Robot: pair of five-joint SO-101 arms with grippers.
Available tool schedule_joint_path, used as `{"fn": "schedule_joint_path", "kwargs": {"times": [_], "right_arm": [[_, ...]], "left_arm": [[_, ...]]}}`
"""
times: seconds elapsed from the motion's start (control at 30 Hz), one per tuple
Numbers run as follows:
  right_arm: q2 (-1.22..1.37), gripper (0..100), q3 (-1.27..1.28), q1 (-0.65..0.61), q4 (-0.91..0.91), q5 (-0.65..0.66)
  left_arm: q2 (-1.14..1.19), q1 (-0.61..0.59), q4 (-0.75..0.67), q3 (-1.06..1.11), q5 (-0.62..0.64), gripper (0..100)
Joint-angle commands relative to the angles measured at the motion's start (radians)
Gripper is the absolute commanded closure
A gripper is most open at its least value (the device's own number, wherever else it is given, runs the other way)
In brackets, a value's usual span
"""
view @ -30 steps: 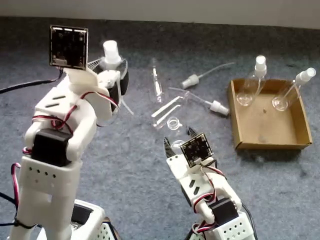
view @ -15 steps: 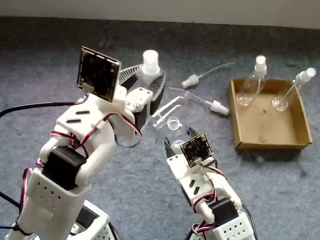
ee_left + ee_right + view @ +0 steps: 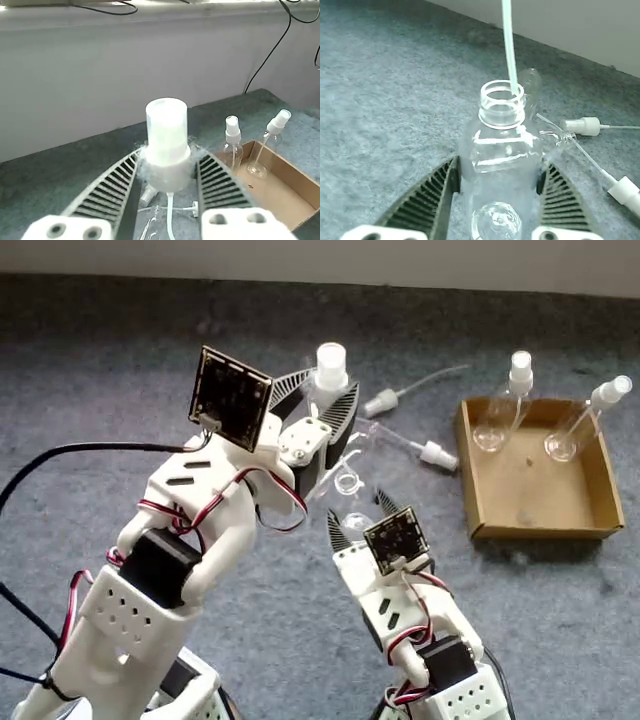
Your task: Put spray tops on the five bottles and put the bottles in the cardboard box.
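A: Which way does the bottle [image 3: 502,150] point?
B: Upright, long axis vertical, open mouth up. It is clear glass, and the right gripper [image 3: 500,170] has its fingers pressed on its two sides.
A: And the spray top [image 3: 166,145]?
B: White, cap up, its thin tube [image 3: 509,45] hanging straight down. The left gripper [image 3: 167,165] clamps its collar, and the tube's tip reaches the bottle's mouth, well apart from the cardboard box [image 3: 590,530].
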Motion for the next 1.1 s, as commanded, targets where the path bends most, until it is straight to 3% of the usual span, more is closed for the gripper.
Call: {"fn": "schedule_joint_path", "kwargs": {"times": [0.0,0.07,0.33,0.47,0.53,0.8,1.07], "right_arm": [[-0.005,83.2,0.133,-0.013,-0.038,-0.173],[-0.005,83.2,0.133,-0.010,-0.039,-0.247],[-0.005,83.2,0.133,-0.010,-0.039,-0.221],[-0.005,83.2,0.133,-0.008,-0.039,-0.219],[-0.005,83.2,0.133,-0.008,-0.039,-0.219],[-0.005,83.2,0.131,-0.008,-0.038,-0.218],[-0.005,83.2,0.131,-0.008,-0.033,-0.218]], "left_arm": [[-0.025,0.021,-0.055,-0.004,0.006,99],[-0.024,0.021,-0.055,-0.001,0.006,99],[-0.025,0.088,-0.055,0.048,-0.006,99],[-0.025,0.160,-0.061,0.119,-0.209,99],[-0.027,0.174,-0.060,0.154,-0.253,99],[-0.027,0.174,-0.069,0.251,-0.256,99],[-0.027,0.165,-0.261,0.400,-0.255,99]]}}
